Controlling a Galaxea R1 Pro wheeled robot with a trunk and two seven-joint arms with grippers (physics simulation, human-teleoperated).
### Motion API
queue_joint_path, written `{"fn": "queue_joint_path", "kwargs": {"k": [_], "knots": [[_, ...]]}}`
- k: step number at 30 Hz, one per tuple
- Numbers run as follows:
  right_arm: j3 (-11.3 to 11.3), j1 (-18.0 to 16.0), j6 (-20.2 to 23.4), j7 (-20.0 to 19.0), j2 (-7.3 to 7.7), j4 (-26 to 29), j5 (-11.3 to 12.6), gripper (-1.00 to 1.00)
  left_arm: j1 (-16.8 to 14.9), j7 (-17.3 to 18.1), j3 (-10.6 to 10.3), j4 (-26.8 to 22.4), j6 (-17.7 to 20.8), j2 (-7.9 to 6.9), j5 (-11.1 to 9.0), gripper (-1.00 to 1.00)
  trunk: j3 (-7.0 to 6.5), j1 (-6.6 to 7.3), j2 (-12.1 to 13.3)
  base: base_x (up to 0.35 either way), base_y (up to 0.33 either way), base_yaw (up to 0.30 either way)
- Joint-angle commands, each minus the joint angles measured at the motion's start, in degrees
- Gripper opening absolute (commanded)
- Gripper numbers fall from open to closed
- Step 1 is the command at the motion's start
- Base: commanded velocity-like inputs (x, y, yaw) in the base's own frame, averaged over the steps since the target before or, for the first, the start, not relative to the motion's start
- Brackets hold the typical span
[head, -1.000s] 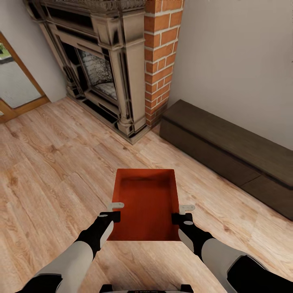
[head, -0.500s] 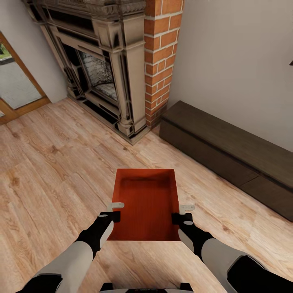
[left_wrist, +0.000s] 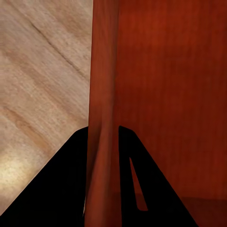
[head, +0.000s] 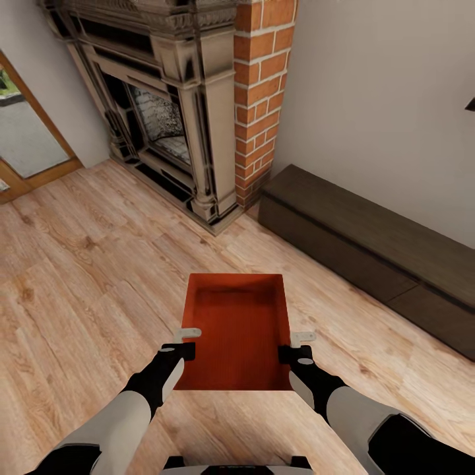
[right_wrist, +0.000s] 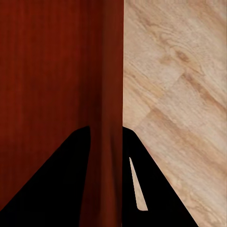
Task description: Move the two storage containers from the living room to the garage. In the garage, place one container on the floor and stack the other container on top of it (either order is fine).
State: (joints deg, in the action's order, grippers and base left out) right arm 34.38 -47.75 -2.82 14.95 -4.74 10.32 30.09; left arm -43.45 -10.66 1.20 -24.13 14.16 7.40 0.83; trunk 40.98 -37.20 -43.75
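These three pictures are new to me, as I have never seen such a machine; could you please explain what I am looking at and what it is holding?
It is a simulated wheeled robot with two arms. The large picture comes from a camera on its head, looking forward and down. There an orange-red storage container is held out in front, above the light wood-plank flooring, with the left gripper on one side wall and the right gripper on the other.

The other two pictures come from cameras near each gripper, looking along its fingers. In the left wrist view the dark fingers straddle the container's thin wall, and the right wrist view shows the same on the opposite wall, fingers on either side of it.

Beyond stand a beige-grey fireplace and a long dark low cabinet against the wall.
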Motion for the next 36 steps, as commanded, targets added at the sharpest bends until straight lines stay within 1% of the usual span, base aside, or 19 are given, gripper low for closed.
{"fn": "queue_joint_path", "kwargs": {"k": [1,32,36], "knots": [[0.43,-0.06,-2.54,-0.8,0.0,0.57,-0.04,-1.0,0.04,-0.41,0.13,0.05,0.43,-0.02,0.31,-1.0,-0.14,0.22,0.38,0.0,0.0,0.0],[0.43,-0.06,-2.51,-0.8,0.0,0.57,-0.04,-1.0,0.04,-0.41,0.12,0.05,0.27,-0.02,0.4,-1.0,-5.71,7.02,12.81,0.0,0.0,0.0],[0.43,-0.06,-2.46,-0.8,0.0,0.57,-0.04,-1.0,0.04,-0.41,0.11,-0.1,0.26,-0.02,0.43,-1.0,-5.71,7.02,12.81,0.0,0.0,0.0]]}}
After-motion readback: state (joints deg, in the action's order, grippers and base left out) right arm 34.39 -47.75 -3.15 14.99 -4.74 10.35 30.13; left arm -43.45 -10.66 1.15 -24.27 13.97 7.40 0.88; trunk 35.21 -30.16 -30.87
